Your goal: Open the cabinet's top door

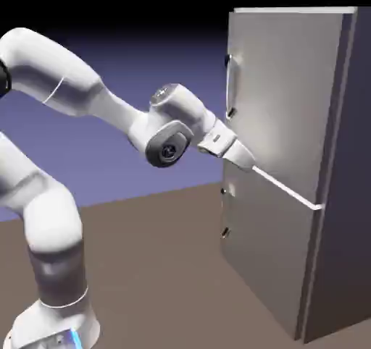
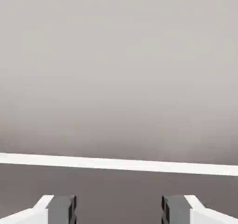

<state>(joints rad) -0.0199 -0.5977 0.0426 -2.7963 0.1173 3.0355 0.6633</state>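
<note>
Exterior view: what does it show?

"The cabinet (image 1: 340,159) stands at the exterior view's right, a tall grey box. Its top door (image 1: 282,94) is the larger upper panel, closed, above a pale seam (image 1: 286,187)."

"And the handles?"

"The upper handle (image 1: 230,87) runs upright along the top door's edge on the exterior view's left. The lower handle (image 1: 224,212) is on the lower door (image 1: 272,246), near the same side."

"Where's the arm?"

"The white arm (image 1: 119,116) reaches across, its hand end close to the seam. I can't tell whether they touch."

"The claw (image 2: 119,210)?"

"Spread wide. In the hand view nothing shows between its tips; the seam crosses above them, slightly slanted."
</note>
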